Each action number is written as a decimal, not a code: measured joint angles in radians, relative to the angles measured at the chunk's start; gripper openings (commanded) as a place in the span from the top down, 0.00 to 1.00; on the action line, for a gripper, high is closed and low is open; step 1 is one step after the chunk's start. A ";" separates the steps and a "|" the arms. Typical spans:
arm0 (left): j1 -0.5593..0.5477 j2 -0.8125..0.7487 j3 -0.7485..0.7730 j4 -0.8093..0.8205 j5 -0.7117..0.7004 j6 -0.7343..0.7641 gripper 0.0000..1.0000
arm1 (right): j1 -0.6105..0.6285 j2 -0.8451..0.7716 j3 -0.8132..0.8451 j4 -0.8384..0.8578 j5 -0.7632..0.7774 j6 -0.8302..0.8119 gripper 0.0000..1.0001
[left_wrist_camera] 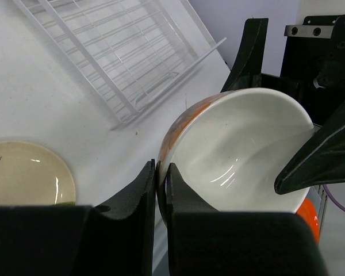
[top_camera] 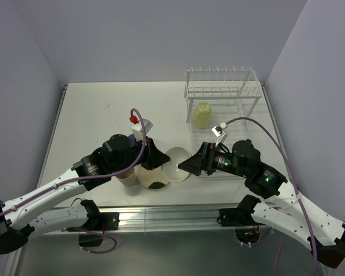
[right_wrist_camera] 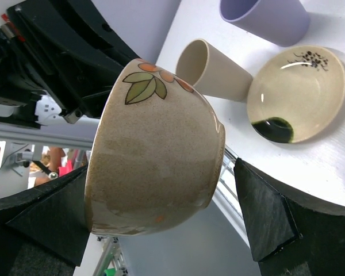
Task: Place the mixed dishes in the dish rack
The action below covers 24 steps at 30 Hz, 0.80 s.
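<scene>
My left gripper is shut on the rim of the small bowl, white inside, speckled beige outside with an orange and leaf print. It holds the bowl tilted above the table. My right gripper is open, with its fingers on either side of the bowl and a gap on one side. The cream plate, tan tumbler and lavender tumbler stand on the table. The yellow-green mug sits in the white wire dish rack.
The plate and tan tumbler sit near the table's front edge, under my left arm. The rack's flat base lies just beyond the bowl, with upright prongs at its far end. Walls close in at the back and right.
</scene>
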 measured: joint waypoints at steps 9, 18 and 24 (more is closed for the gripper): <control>-0.008 0.001 0.000 0.004 0.001 -0.001 1.00 | 0.009 -0.014 -0.054 0.105 -0.019 0.066 0.16; -0.011 0.021 0.003 0.016 -0.016 0.003 1.00 | 0.012 -0.015 -0.064 0.117 0.006 0.105 0.74; -0.011 0.063 0.027 0.016 -0.024 0.009 0.87 | 0.012 -0.016 -0.064 0.082 0.047 0.104 1.00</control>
